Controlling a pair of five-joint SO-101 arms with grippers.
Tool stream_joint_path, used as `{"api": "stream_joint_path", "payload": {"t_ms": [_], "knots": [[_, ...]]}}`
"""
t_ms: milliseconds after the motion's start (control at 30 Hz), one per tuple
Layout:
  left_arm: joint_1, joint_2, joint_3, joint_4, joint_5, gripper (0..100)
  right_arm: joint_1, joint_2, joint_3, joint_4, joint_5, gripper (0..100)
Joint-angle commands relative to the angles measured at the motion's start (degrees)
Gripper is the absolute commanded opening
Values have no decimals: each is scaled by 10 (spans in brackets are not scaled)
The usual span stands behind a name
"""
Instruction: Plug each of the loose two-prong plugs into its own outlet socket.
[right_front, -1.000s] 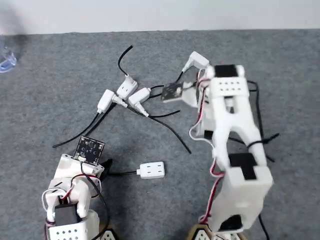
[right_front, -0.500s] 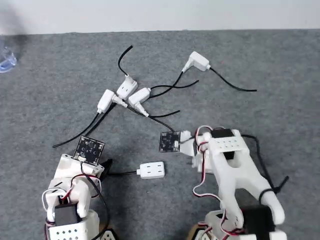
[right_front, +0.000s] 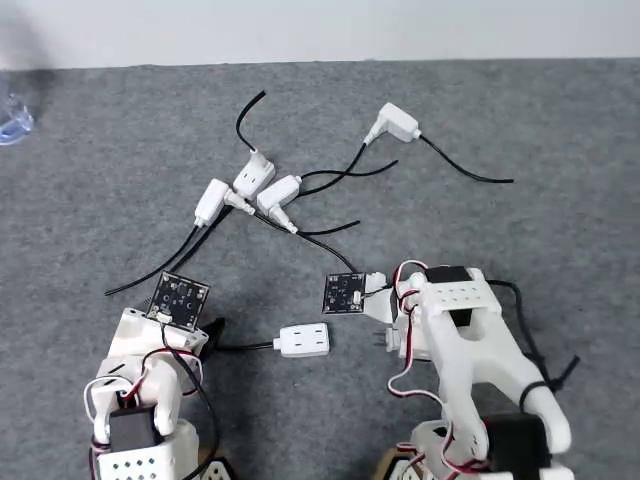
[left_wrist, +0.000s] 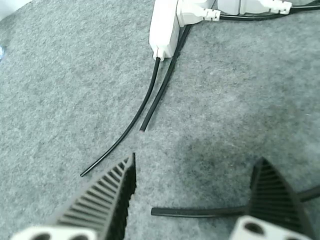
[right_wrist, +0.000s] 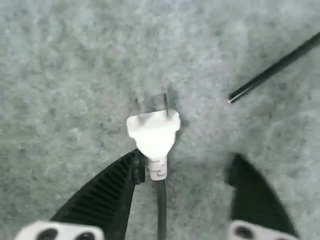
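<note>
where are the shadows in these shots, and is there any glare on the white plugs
high view: soft, even light, just a thin shadow under the outlet strip, no glare; left wrist view: a dim shadow patch on the carpet ahead of the open left gripper; right wrist view: the plug is bright but not glaring, with hardly any shadow.

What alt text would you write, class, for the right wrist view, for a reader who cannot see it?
A white two-prong plug lies on grey carpet within the open right hand, close beside one finger, its prongs pointing away from the hand. A loose black cable end lies farther off.
</note>
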Motion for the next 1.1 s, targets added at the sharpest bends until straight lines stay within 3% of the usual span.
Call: {"api": "stream_joint_path", "payload": {"t_ms": [0, 367, 567, 1067], "knots": [[0, -11, -5, -3, 4, 338, -33, -24, -4, 35, 7, 342], [0, -11, -5, -3, 4, 338, -64, -18, -4, 37, 4, 334], [0, -11, -5, -3, 4, 338, -48, -18, -1, 36, 6, 162], [0, -11, -5, -3, 4, 338, -51, -18, 0, 36, 6, 183]]}}
